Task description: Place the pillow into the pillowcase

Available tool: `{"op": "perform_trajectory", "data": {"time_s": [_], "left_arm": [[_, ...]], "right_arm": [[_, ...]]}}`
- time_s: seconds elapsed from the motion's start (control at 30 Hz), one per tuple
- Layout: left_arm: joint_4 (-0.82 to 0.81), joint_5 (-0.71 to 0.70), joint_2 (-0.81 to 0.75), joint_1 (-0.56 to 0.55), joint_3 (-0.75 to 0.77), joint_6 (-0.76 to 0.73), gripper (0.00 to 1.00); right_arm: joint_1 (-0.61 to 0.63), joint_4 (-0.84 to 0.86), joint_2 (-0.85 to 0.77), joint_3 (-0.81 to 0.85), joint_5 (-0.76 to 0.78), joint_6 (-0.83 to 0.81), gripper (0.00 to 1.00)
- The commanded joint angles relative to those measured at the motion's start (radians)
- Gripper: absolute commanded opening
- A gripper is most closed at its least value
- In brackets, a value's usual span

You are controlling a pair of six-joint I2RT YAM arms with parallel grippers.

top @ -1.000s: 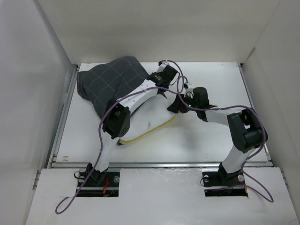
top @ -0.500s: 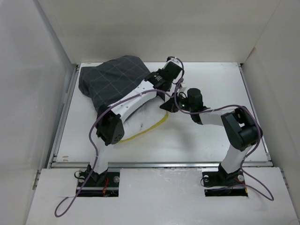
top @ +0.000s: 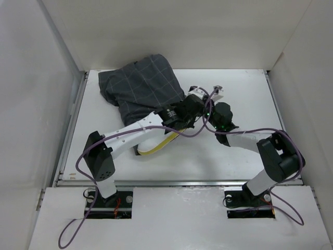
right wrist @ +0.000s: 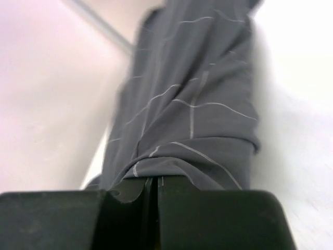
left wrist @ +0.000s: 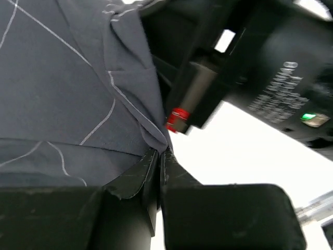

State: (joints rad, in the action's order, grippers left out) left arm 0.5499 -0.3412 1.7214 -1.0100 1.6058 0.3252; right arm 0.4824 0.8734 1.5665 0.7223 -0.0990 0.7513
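Note:
The dark grey checked pillowcase [top: 141, 88] lies bunched at the table's back left, stretched toward the centre. It fills part of the left wrist view [left wrist: 67, 99] and part of the right wrist view [right wrist: 192, 104]. The white pillow [top: 156, 140] with its yellow piped edge shows only as a strip beneath the left arm, mostly covered by the case and the arm. My left gripper [top: 193, 107] is shut on a fold of the pillowcase edge [left wrist: 158, 140]. My right gripper [top: 207, 113] sits right beside it, shut on the pillowcase hem [right wrist: 171, 169].
White walls enclose the table [top: 244, 94] on the left, back and right. A metal rail [top: 177, 182] runs along the near edge. Purple cables loop over both arms near the grippers. The right arm's body [left wrist: 281, 78] looms close in the left wrist view.
The left gripper has moved toward me and to the right with the pillowcase edge, drawing the case further over the pillow. Less white pillow shows now. The left arm's elbow has swung down and left.

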Motion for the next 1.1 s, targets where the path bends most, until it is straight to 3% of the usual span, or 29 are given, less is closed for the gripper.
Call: {"op": "perform_trajectory", "data": {"time_s": [0.0, 0.07, 0.1, 0.13, 0.17, 0.2, 0.23, 0.27, 0.5, 0.6, 0.7, 0.83, 1.07], "left_arm": [[-0.017, 0.274, -0.069, -0.041, -0.066, 0.080, 0.00], [-0.028, 0.249, -0.082, -0.041, -0.066, 0.071, 0.00], [-0.028, 0.231, -0.082, -0.041, -0.043, 0.060, 0.08], [-0.009, 0.213, -0.066, -0.029, -0.028, 0.060, 0.21], [0.013, 0.188, -0.054, -0.019, -0.006, 0.060, 0.42], [0.031, 0.176, -0.043, -0.009, 0.012, 0.070, 0.74], [0.057, 0.159, -0.043, 0.001, 0.034, 0.071, 0.91], [0.068, 0.130, -0.043, 0.010, 0.034, 0.083, 1.00], [0.107, -0.059, -0.256, 0.010, -0.139, 0.216, 1.00], [0.180, -0.145, -0.368, 0.043, -0.277, 0.356, 1.00], [0.216, -0.160, -0.460, 0.065, -0.435, 0.448, 1.00], [0.225, -0.160, -0.516, 0.074, -0.592, 0.512, 1.00], [0.171, -0.289, -0.507, 0.114, -0.616, 0.532, 1.00]], "right_arm": [[-0.007, 0.009, 0.030, 0.051, 0.272, -0.038, 0.00], [-0.007, -0.048, 0.056, 0.063, 0.246, -0.038, 0.00], [-0.007, -0.059, 0.056, 0.048, 0.230, -0.038, 0.02], [-0.016, -0.069, 0.044, 0.025, 0.201, -0.038, 0.19], [-0.016, -0.117, 0.026, 0.016, 0.191, -0.056, 0.31], [-0.016, -0.166, -0.030, 0.016, 0.191, -0.088, 0.42], [-0.016, -0.230, -0.063, 0.016, 0.191, -0.101, 0.64], [-0.016, -0.375, -0.095, 0.016, 0.229, -0.110, 0.70], [-0.016, -0.921, -0.257, 0.012, 0.419, -0.167, 0.82], [-0.016, -1.027, -0.257, 0.025, 0.421, -0.193, 0.83], [0.079, -1.038, -0.299, -0.004, 0.412, -0.299, 0.83], [0.357, -0.993, -0.321, -0.004, 0.516, -0.375, 0.83], [0.481, -0.754, -0.220, 0.005, 0.352, -0.449, 0.85]]}}
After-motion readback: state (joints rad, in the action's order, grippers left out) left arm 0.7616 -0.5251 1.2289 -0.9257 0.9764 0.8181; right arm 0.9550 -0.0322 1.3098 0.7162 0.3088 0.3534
